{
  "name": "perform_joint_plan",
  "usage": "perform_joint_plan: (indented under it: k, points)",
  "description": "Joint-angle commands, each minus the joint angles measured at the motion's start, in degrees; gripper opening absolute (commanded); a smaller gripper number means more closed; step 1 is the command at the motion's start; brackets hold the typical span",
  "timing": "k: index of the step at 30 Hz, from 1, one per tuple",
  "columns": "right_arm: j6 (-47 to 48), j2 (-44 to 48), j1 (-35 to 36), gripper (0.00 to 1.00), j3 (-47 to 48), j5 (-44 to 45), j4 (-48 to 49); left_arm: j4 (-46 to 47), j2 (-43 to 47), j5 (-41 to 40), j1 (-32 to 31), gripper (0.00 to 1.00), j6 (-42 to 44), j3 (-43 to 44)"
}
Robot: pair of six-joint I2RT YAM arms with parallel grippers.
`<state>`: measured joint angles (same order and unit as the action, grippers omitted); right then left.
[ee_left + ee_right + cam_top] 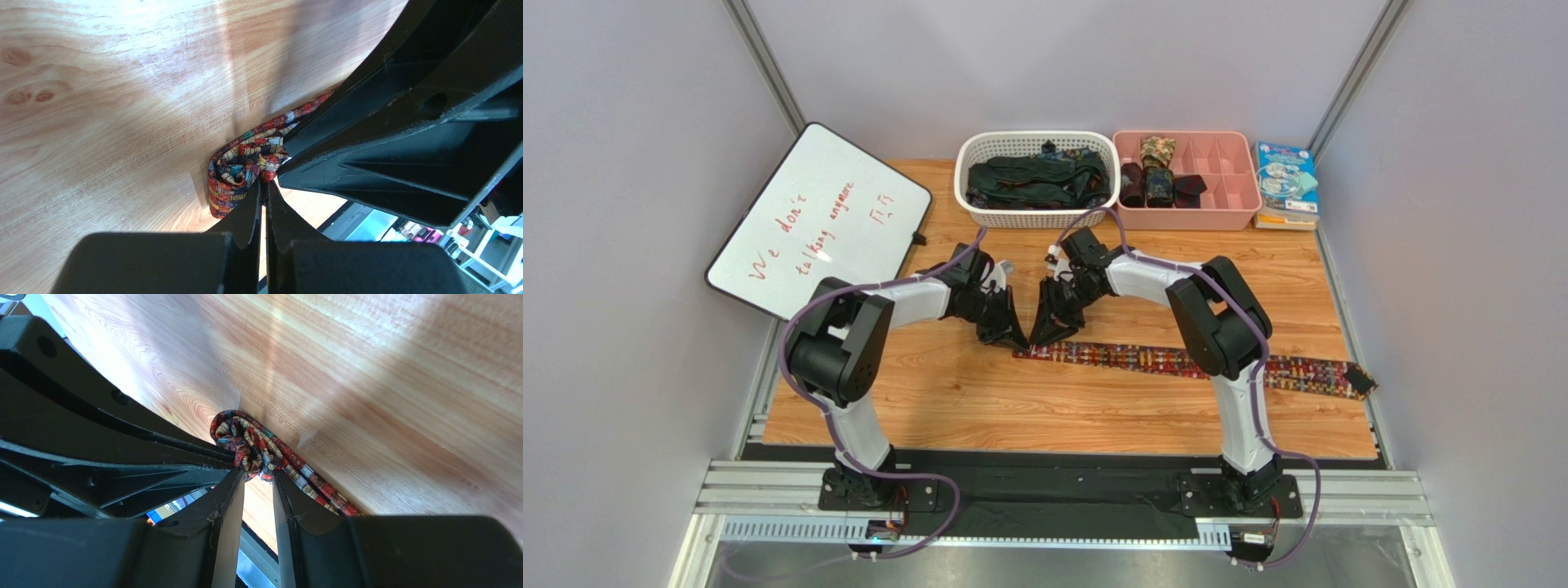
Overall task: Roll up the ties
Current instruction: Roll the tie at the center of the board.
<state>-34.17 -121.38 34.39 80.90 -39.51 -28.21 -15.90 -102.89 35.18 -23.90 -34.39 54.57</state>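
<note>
Where patterned tie [1185, 360] folds | left jaws clenched, touching it | right jaws parted at fold

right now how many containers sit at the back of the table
2: a white basket at back centre holding dark ties, and a pink divided tray to its right holding rolled ties.

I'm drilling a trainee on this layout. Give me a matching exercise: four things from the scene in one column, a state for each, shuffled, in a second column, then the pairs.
Things
1. patterned tie
2. basket
3. tray
4. whiteboard

States
A. has red handwriting on it
B. lies flat, stretched out to the right
C. is pink and split into compartments
D. is white and holds dark ties

Pairs: 1-B, 2-D, 3-C, 4-A
</note>
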Motion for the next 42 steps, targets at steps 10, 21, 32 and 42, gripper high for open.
perform_joint_plan:
  k: [10,21,32,42]
  points:
    - [-0.98,-2.19,0.41,0.33,-0.22,-1.27,2.89,2.28,-1.61,-2.31,-0.01,0.01,-1.64,-1.3]
    - [-5.29,-3.6,0.5,0.33,-0.75,-3.91,5.7,4.03,-1.52,-1.78,-0.01,0.01,-2.43,-2.8]
    - [-1.43,-4.48,-0.29,0.0,-1.45,-2.33,3.16,5.0,3.91,0.41,1.66,0.37,0.19,-4.64]
    - [5.87,-3.77,-1.08,0.0,-2.5,-3.65,1.05,-5.78,18.16,7.88,7.82,0.55,32.83,-1.92]
